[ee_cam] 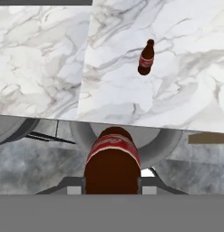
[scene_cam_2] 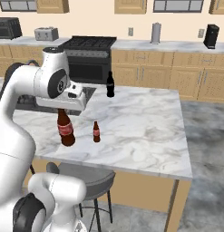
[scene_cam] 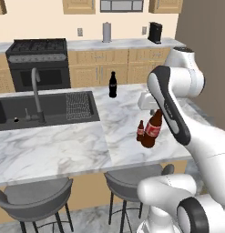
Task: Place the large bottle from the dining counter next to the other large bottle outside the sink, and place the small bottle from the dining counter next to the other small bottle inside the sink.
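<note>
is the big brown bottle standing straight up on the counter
No, the large bottle leans over in the left base view, its neck under the gripper beside the small bottle.

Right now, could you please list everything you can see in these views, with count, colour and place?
large bottle: one, brown, red label, tilted at the dining counter's near edge, held by the neck
small bottle: one, brown, red label, upright on the counter beside the large one
other large bottle: one, black, on the counter beside the sink
dining counter: one, white-grey marble
sink: one, dark grey, grid rack, grey faucet
stools: two, grey, below the counter
stove: one, black, back wall
hand: one, white, closed on the large bottle's neck
</note>
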Available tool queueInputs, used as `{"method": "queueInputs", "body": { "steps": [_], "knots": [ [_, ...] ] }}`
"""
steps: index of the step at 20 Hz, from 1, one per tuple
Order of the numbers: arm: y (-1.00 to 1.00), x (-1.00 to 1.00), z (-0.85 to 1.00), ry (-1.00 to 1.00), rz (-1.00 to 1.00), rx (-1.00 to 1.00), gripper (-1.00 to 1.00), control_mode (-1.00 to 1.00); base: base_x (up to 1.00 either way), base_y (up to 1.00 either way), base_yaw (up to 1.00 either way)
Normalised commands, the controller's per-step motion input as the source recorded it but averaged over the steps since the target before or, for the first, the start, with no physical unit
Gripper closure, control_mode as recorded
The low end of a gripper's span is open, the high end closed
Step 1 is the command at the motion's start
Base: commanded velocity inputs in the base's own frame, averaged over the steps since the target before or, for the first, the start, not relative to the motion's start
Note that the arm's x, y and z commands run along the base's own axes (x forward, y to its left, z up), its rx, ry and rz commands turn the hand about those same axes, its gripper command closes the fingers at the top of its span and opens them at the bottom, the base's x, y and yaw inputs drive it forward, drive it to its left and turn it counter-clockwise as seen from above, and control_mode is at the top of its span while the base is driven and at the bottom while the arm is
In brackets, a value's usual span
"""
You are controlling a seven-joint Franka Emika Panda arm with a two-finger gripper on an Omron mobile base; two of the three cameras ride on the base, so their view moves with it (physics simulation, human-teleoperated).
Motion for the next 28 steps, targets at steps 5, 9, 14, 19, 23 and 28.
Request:
{"method": "queueInputs", "body": {
  "steps": [5,9,14,19,23,28],
  "knots": [
    [0.0,-0.14,0.0,-0.03,0.0,0.0,1.0,-1.0,0.0,0.0,0.0],
    [0.0,0.0,0.0,0.0,0.0,0.0,1.0,-1.0,0.0,0.0,0.0],
    [0.0,0.0,0.0,0.0,0.0,0.0,1.0,-1.0,0.0,0.0,0.0],
    [0.0,0.0,0.0,0.0,0.0,0.0,1.0,1.0,-0.08,0.0,0.0],
    [0.0,0.0,0.0,0.0,0.0,0.0,1.0,1.0,-0.71,0.0,0.0],
    [0.0,0.0,0.0,0.0,0.0,0.0,1.0,1.0,-0.67,-0.03,0.07]
  ]
}}
